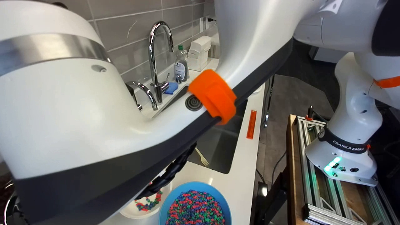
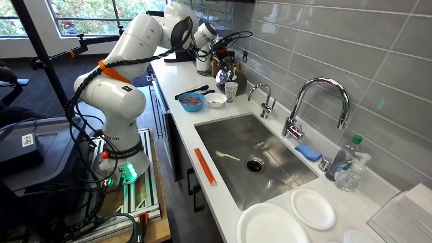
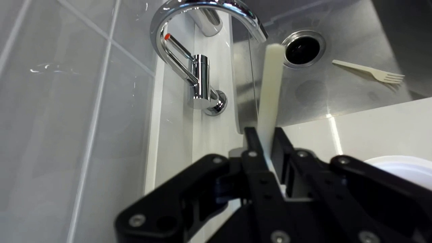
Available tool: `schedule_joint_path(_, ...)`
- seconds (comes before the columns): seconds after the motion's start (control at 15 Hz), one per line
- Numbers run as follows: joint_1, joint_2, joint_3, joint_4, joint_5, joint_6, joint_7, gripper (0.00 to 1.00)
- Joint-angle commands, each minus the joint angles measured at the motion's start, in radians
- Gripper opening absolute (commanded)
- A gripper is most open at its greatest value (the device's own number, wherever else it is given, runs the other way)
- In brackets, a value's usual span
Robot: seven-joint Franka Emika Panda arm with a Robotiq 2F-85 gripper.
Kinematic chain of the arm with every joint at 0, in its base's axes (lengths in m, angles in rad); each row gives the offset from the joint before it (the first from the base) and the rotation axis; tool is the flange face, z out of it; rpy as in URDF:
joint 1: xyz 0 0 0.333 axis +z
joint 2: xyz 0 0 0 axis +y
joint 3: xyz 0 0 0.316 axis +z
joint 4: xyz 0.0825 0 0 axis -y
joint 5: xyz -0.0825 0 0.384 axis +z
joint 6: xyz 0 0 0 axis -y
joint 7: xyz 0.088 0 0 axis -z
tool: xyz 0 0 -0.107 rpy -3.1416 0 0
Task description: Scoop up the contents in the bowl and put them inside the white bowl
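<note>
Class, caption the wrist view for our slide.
A gripper holding a pale handle, a chrome faucet beyond, a fork in the metal sink.

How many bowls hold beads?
2: the blue bowl on the counter, and the white bowl just beside it, nearer the tiled wall. Others could be hidden.

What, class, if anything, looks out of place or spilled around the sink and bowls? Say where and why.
A pale fork lies loose in the sink, near the drain; it looks odd there, away from the blue bowl and white bowl. No spill stands out around either bowl.
</note>
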Motion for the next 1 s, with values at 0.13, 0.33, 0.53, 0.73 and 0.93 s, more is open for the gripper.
schedule_joint_path(0.13, 0.04, 0.054, -0.023, 0.072, -0.065, -0.074, -0.033, 0.03)
schedule_joint_path(0.33, 0.051, 0.062, -0.025, 0.082, -0.085, -0.082, -0.039, 0.03)
schedule_joint_path(0.53, 0.068, 0.079, -0.039, 0.106, -0.103, -0.095, -0.049, 0.03)
schedule_joint_path(0.73, 0.078, 0.09, -0.047, 0.121, -0.112, -0.101, -0.057, 0.03)
schedule_joint_path(0.93, 0.077, 0.09, -0.045, 0.12, -0.112, -0.096, -0.062, 0.03)
